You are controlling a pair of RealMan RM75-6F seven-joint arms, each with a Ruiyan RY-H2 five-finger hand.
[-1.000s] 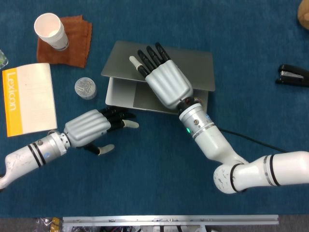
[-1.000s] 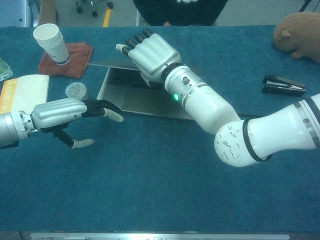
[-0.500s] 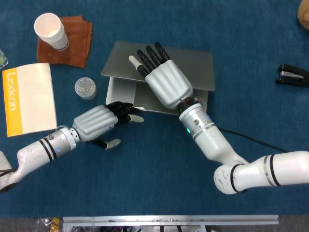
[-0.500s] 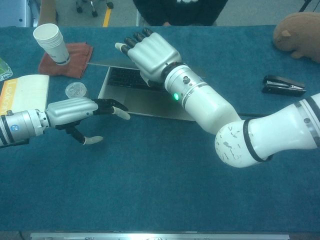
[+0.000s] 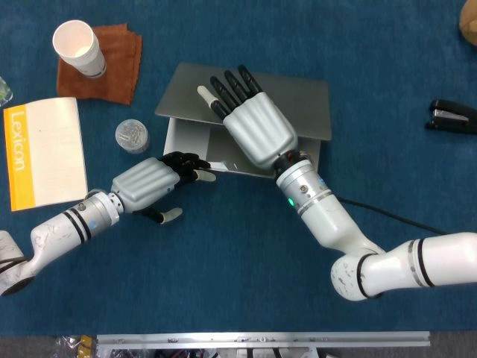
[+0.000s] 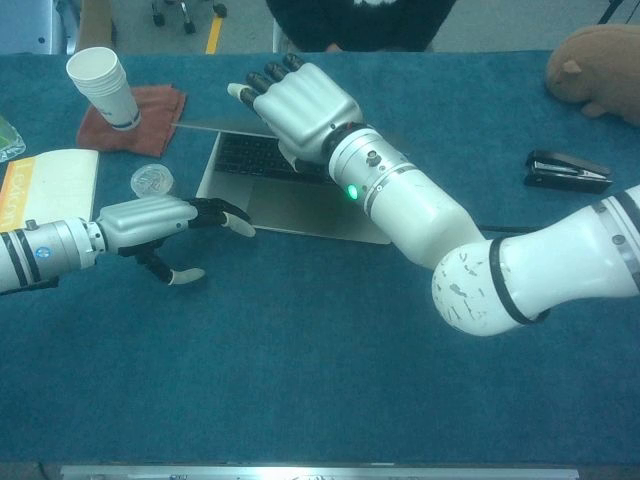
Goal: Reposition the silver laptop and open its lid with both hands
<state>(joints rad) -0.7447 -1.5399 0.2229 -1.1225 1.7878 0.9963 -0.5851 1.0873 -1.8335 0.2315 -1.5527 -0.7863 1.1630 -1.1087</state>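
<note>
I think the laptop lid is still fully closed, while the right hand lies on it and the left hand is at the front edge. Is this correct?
Not quite: the laptop lid is already partly raised. The chest view shows the keyboard beneath it. The right hand lies on it, and the left hand is at the front edge.

small jar (image 5: 132,137) and booklet (image 5: 45,153) crowd laptop (image 5: 298,104) left side; stapler (image 5: 452,117) well apart at right.

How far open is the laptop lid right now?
Partly open. In the chest view the lid stands raised off the base with the keyboard showing under it, and the right hand is at its edge.
</note>
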